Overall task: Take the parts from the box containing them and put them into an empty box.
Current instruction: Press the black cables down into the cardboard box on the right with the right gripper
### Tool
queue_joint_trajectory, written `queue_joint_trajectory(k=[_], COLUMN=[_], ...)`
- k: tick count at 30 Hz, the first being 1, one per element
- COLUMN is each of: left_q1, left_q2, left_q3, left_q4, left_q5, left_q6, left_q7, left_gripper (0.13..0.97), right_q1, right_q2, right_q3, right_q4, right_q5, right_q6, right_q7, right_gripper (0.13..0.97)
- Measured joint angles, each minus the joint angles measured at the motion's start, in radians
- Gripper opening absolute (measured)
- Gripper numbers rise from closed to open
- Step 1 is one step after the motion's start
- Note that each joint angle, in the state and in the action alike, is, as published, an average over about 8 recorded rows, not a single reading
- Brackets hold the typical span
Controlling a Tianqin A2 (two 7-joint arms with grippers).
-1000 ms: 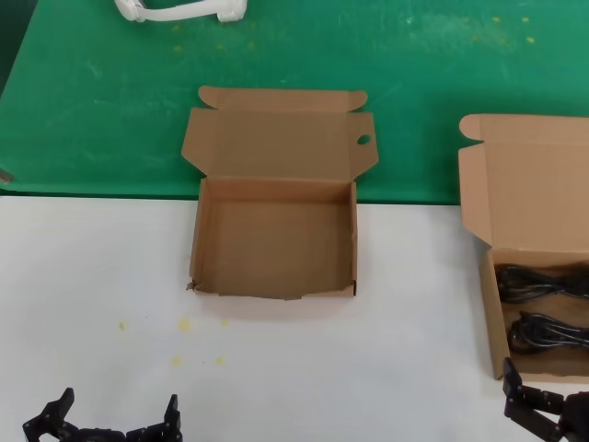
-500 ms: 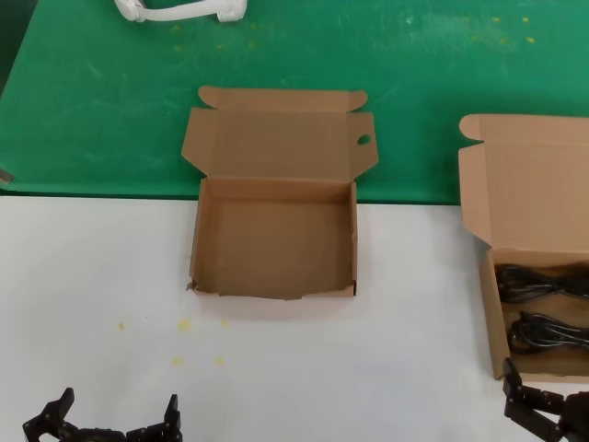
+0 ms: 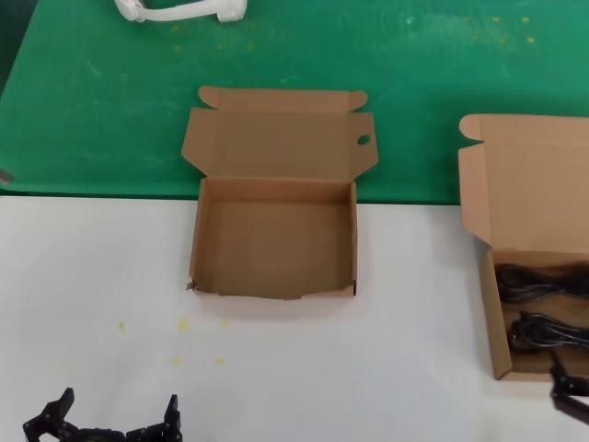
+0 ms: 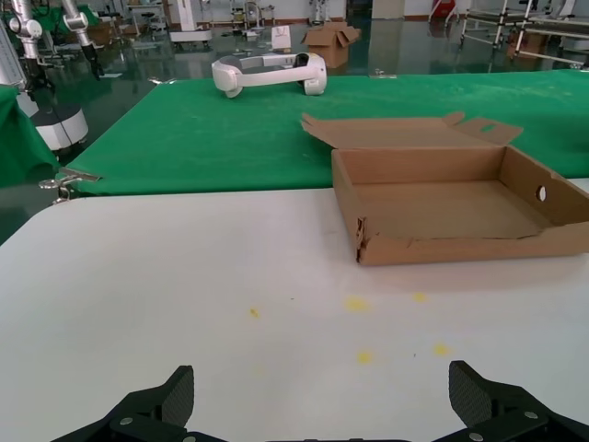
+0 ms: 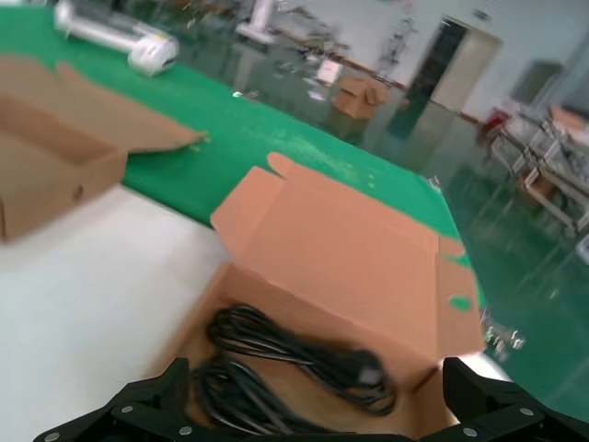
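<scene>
White tabletop fills the near half of the scene, and a green mat covers the far half. Straddling the line between them sits the empty box, a brown cardboard mailer with its lid thrown back onto the green, a small oval hole near the lid's right corner and a ragged near edge. Nothing lies inside it. Well apart, at the right edge of the table, stands the box containing the parts, its plain tall lid raised. The parts, thin black power cables in coiled bundles, lie in its tray, one bundle nearer and one farther; the right wrist view shows the cables from close above.

At the near left, low over the white surface, the left gripper hangs with its jaws spread wide and nothing between them. At the near right, just beside the near wall of the cable box, the right gripper is only partly in frame; its wrist view shows the fingers set wide apart and empty.

A white headset-like device lies on the far part of the green mat.
</scene>
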State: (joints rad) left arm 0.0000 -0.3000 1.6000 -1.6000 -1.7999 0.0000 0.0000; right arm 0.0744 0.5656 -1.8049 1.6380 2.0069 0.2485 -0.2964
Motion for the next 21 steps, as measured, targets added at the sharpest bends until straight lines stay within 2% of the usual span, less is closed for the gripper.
queue_joint_trajectory(k=[11,16,21], left_q1=[0.0,0.0,0.0], left_q2=[0.0,0.0,0.0], left_q3=[0.0,0.0,0.0], left_q4=[0.0,0.0,0.0], left_q5=[0.0,0.0,0.0], left_q6=[0.0,0.0,0.0], left_q7=[0.0,0.0,0.0], left_gripper=[0.966,0.966,0.966], right_q1=[0.18,0.286,0.392], right_q2=[0.29,0.33,0.318], right_q3=[-0.276,-0.38,-0.458], right_q4=[-0.006,-0.057,-0.142], right_q5=[0.321,0.365,0.364], right_q6=[0.168,0.17,0.144], right_q7=[-0.396,-0.545,-0.651], right_gripper=[0.966,0.966,0.966])
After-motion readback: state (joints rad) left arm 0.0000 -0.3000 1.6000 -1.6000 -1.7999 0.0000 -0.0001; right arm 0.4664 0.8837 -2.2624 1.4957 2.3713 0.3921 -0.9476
